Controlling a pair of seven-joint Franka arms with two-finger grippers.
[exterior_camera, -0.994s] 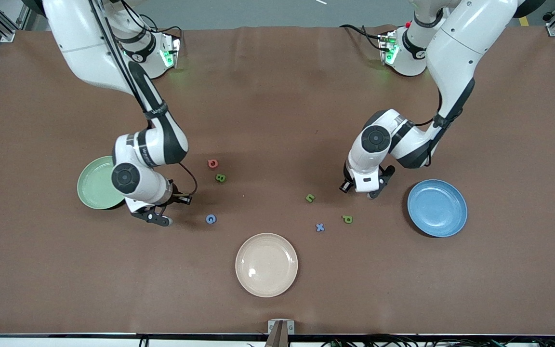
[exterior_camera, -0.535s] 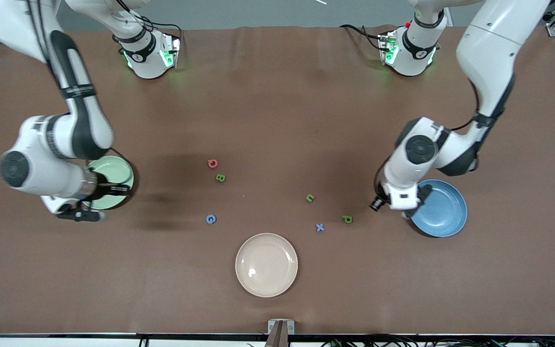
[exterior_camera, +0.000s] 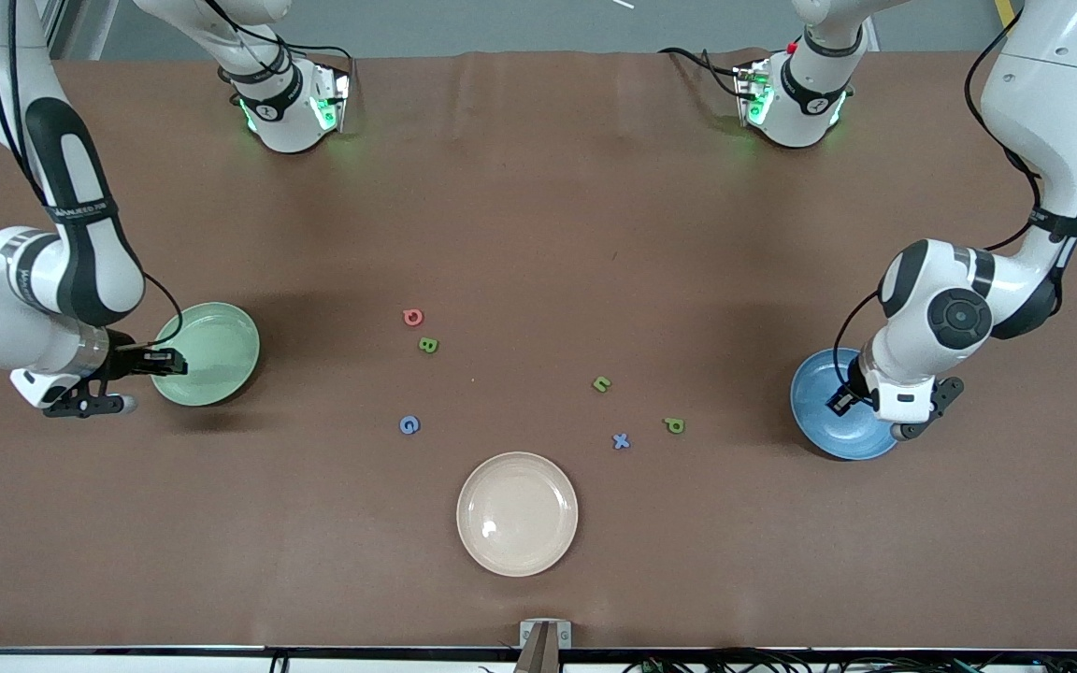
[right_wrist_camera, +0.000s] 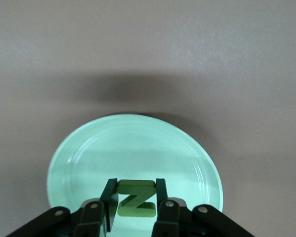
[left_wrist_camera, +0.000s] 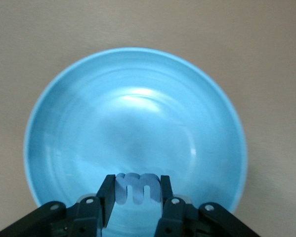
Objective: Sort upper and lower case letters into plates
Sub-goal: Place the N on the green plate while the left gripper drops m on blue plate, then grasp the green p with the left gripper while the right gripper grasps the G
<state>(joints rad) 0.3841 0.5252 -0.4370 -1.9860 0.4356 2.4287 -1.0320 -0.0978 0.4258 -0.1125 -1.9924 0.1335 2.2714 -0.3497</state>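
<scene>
The medium blue plate [exterior_camera: 819,416] lies toward the left arm's end of the table. My left gripper [exterior_camera: 903,428] hangs over it, shut on a blue letter "m" [left_wrist_camera: 138,186], which the left wrist view shows above the plate [left_wrist_camera: 133,113] between the fingers [left_wrist_camera: 106,197]. The pale mint green plate [exterior_camera: 216,350] lies toward the right arm's end. My right gripper [exterior_camera: 113,405] is at its outer rim, shut on a green letter "Z" [right_wrist_camera: 134,200], held above the plate [right_wrist_camera: 133,148]. Both plates look empty.
Loose letters lie mid-table: a red one [exterior_camera: 413,318], a green "B" [exterior_camera: 428,345], a blue "c" [exterior_camera: 409,425], a green "u" [exterior_camera: 602,383], a blue "x" [exterior_camera: 622,441], a green "p" [exterior_camera: 675,425]. A cream-beige plate [exterior_camera: 517,514] lies nearest the front camera.
Both arms have swung outward from the middle of the table: the left gripper onto the blue plate, the right gripper across the mint green plate to its outer rim.
</scene>
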